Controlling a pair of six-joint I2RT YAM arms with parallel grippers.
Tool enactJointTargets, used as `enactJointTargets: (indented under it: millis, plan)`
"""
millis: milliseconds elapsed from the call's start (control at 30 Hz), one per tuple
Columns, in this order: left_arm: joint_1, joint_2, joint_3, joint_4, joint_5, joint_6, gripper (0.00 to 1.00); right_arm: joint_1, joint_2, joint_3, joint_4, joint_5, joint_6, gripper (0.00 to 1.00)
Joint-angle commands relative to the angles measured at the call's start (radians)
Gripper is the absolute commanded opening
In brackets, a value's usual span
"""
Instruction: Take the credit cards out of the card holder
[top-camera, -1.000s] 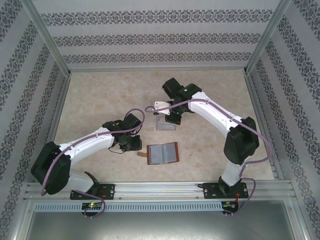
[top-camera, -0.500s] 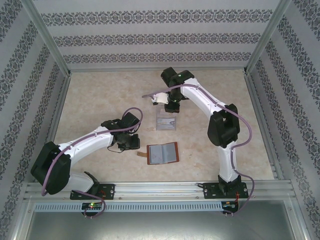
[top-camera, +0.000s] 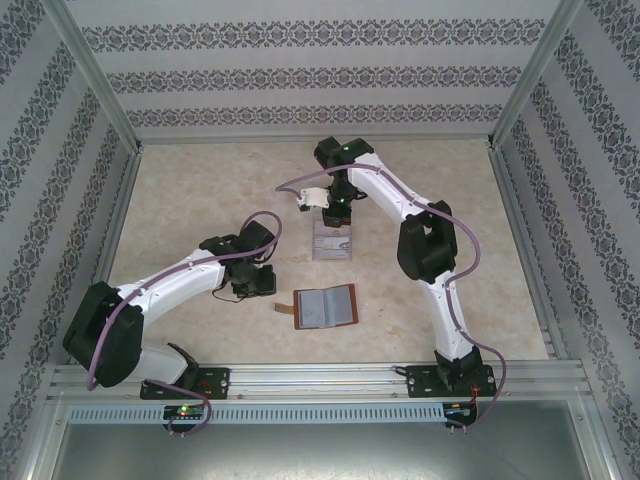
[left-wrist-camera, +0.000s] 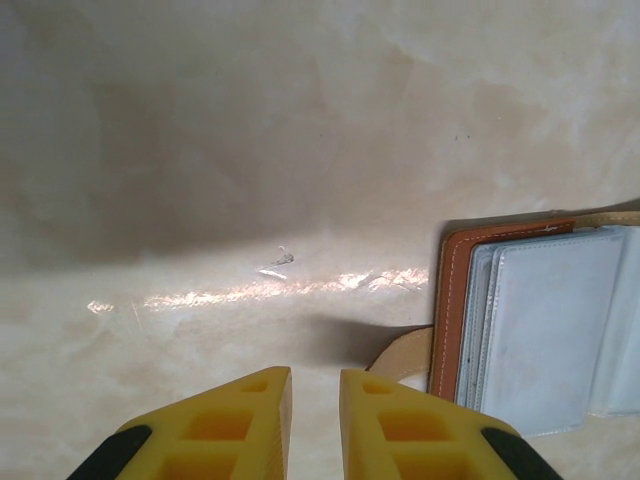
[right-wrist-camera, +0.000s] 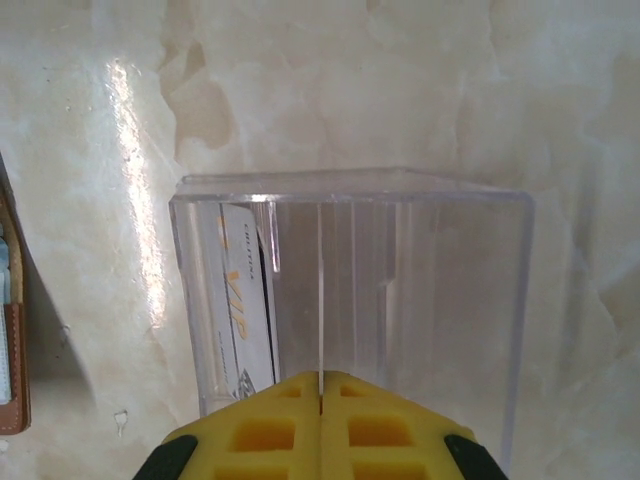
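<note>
Table (top-camera: 190, 190): beige, marbled, glossy; enclosed by patterned wallpaper walls (top-camera: 300, 80) and aluminium posts (top-camera: 95, 80). Card holder (top-camera: 325, 307): lying open, lower centre. Clear plastic tray (top-camera: 332, 241): centre, with one credit card (right-wrist-camera: 245, 320) standing in its left-hand compartment. Left fingers (left-wrist-camera: 235, 425): narrowly parted, empty, beside the holder. Right fingers (right-wrist-camera: 265, 430): pressed together at the tray's edge.

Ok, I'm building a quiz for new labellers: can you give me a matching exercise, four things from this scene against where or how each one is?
Things:
1. card holder
2. credit card
3. right gripper
4. left gripper

Places and states:
A. shut, over the clear tray
B. lying open on the table
C. jaws slightly apart, empty
D. inside the clear tray

Pairs: 1-B, 2-D, 3-A, 4-C
</note>
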Motion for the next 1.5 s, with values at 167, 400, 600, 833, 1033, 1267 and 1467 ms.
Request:
enactJointTargets:
  millis: [167, 400, 600, 833, 1033, 1267, 1467]
  plan:
    - [0.020, -0.003, 0.015, -0.039, 0.005, 0.022, 0.22, 0.006, 0.063, 0.051, -0.131, -0.068, -0.021, 0.11]
    - [0.021, -0.010, 0.021, -0.040, 0.008, 0.023, 0.22, -0.011, 0.018, 0.050, -0.079, -0.012, 0.020, 0.22]
    - [0.021, -0.005, 0.045, -0.035, 0.027, 0.023, 0.22, -0.021, -0.073, -0.027, 0.030, 0.025, 0.052, 0.27]
    - [0.020, 0.032, 0.080, -0.037, 0.050, 0.041, 0.23, -0.032, -0.137, -0.139, 0.168, 0.070, 0.106, 0.27]
    - [0.020, 0.037, 0.075, -0.015, 0.073, 0.030, 0.23, -0.011, -0.154, -0.220, 0.209, 0.047, 0.137, 0.27]
    - [0.020, 0.034, 0.069, -0.011, 0.073, 0.026, 0.23, 0.007, -0.206, -0.346, 0.270, 0.035, 0.161, 0.34]
    - [0.021, 0.034, 0.066, -0.007, 0.074, 0.026, 0.23, 0.014, -0.237, -0.397, 0.284, 0.039, 0.174, 0.35]
